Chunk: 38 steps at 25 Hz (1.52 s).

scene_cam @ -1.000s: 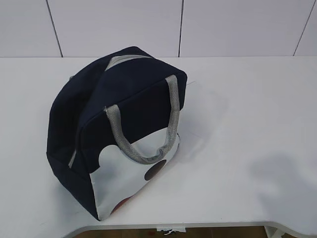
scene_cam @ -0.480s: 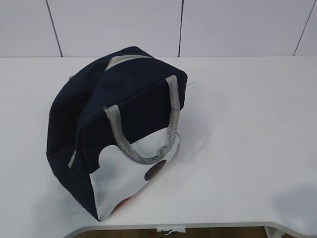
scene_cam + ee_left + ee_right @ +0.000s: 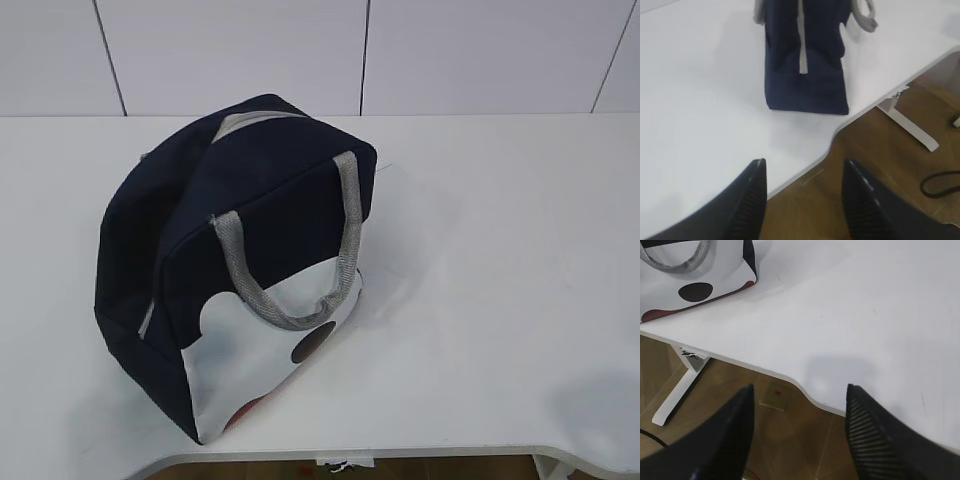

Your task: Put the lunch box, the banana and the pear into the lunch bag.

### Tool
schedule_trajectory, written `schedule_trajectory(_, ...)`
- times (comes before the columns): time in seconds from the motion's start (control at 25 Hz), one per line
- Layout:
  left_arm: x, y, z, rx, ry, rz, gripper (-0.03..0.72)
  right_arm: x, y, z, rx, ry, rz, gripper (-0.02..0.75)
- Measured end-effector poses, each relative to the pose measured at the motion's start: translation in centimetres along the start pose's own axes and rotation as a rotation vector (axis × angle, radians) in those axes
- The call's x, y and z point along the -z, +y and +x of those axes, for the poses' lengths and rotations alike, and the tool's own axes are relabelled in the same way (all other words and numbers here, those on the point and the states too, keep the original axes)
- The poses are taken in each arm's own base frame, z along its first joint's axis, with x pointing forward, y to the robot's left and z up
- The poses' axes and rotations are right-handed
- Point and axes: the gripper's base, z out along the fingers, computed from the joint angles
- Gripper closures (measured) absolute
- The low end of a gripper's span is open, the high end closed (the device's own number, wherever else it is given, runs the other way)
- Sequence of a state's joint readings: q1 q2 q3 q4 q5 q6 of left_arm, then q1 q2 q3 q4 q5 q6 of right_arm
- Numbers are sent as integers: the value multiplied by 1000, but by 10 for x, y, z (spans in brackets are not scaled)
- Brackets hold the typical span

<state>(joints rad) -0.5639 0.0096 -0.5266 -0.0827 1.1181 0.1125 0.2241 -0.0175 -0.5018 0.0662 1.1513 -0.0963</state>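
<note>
The lunch bag [image 3: 240,230] stands on the left half of the white table [image 3: 500,250]. It is navy with grey handles and a white lower panel. Its top looks closed. The lunch box, the banana and the pear are out of view. Neither gripper appears in the exterior view. In the left wrist view my left gripper [image 3: 805,165] hangs open over the table's front edge, well short of the lunch bag [image 3: 805,75]. My right gripper [image 3: 799,387] is open over the front edge too, with nothing between its fingers. The bag's white panel [image 3: 700,270] lies far to its upper left.
The table's front edge has a curved cut-out [image 3: 835,135], with wooden floor below. A white table leg [image 3: 905,125] and a black cable [image 3: 940,182] are on the floor. A panelled wall [image 3: 360,55] rises behind the table.
The soft shadow on the table's right front has slid toward the lower right corner and shrunk. The lunch bag has not moved.
</note>
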Motion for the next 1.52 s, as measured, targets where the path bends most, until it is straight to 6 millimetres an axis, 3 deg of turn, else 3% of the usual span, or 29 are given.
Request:
schedule_trajectory(0.56,-4,-3,-3,259,15,-457,318,-1,2,-1,-108,2,180,283)
schedule_trajectory(1.52,-5,-4,-3,282,12,-486,314,-1,2,-1,-119,2,194,284)
